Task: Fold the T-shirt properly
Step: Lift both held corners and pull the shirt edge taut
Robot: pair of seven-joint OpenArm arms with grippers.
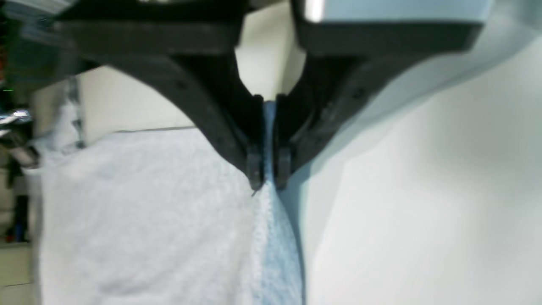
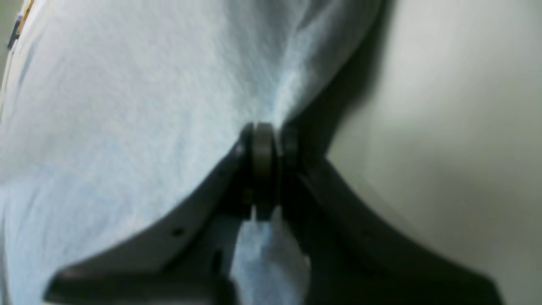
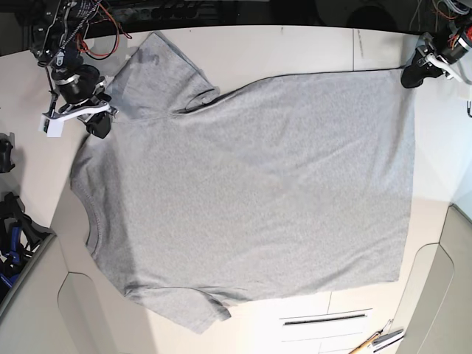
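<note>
The heather-grey T-shirt is spread over the white table, its far side held up off it by both grippers, plain side up, ribbed neck at the left and hem at the right. My left gripper is shut on the hem's far right corner. In the left wrist view its jaws pinch the fabric edge. My right gripper is shut on the shoulder beside the far sleeve. In the right wrist view cloth is bunched between the jaws. No lettering shows.
Pens or tools lie at the table's near right corner by a slot. Cables and arm hardware crowd the far left corner. Dark objects sit off the left edge. The table's front has curved cut-outs.
</note>
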